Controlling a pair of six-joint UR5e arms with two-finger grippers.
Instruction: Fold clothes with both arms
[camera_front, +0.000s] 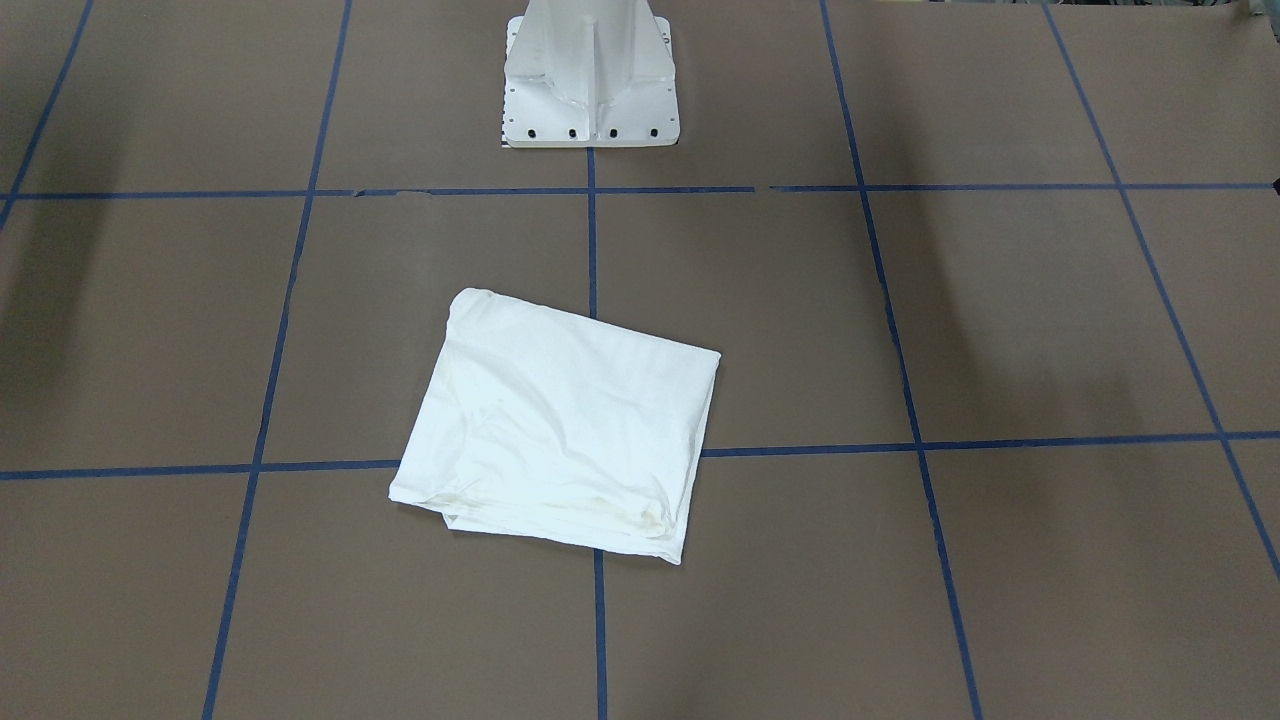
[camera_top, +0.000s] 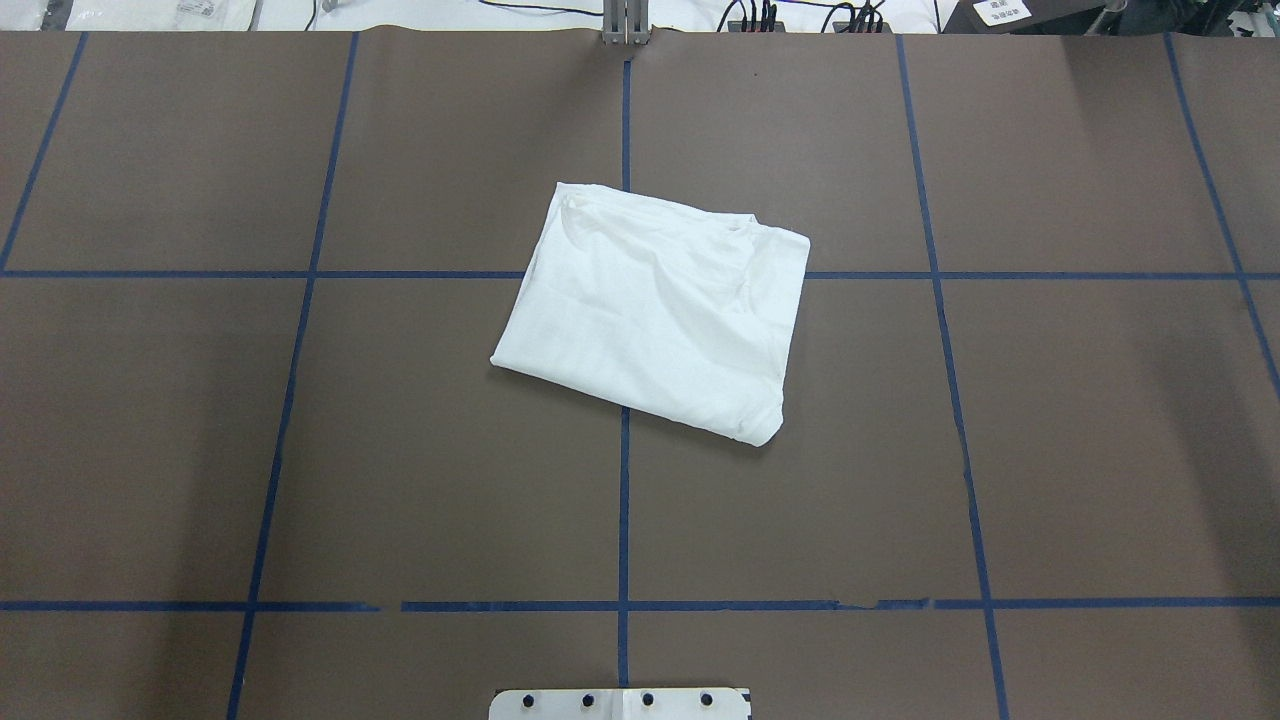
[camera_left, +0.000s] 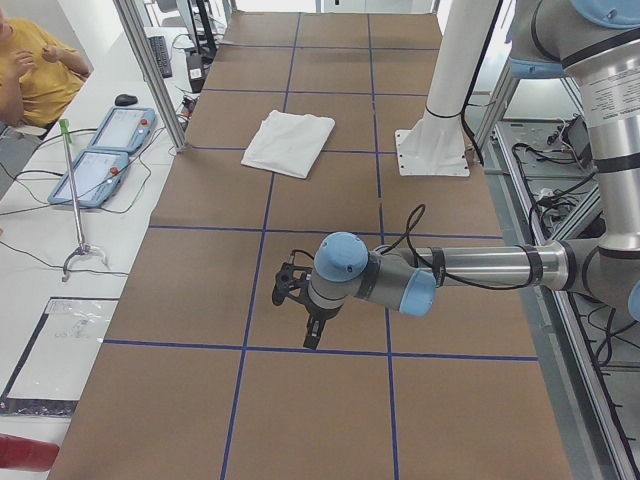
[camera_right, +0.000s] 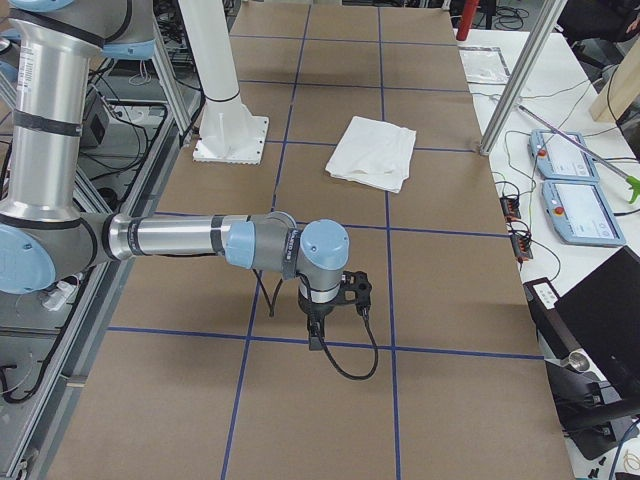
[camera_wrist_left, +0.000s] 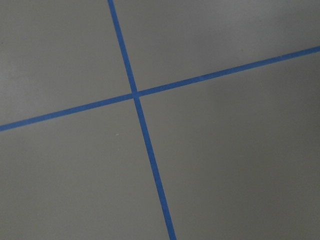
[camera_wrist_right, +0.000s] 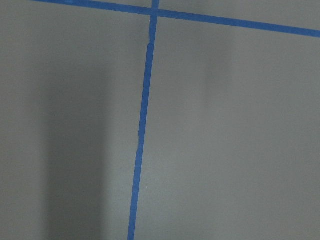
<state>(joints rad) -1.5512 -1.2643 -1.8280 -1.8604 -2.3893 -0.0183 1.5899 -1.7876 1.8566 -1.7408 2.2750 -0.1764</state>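
Shirt (camera_front: 560, 430) folded into rough rectangle, flat on table (camera_front: 1000, 320), across crossing tape lines (camera_front: 800, 450). Left gripper (camera_left: 311, 335) and right gripper (camera_right: 317, 338) above bare table, well apart from shirt; open or closed, cannot tell.

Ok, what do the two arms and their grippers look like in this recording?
The left arm and the right arm are matching silver-grey tubes with darker grey joint housings and light blue joint caps. A thin black cable loops loosely near each wrist. The left gripper and the right gripper are small, black and two-fingered.
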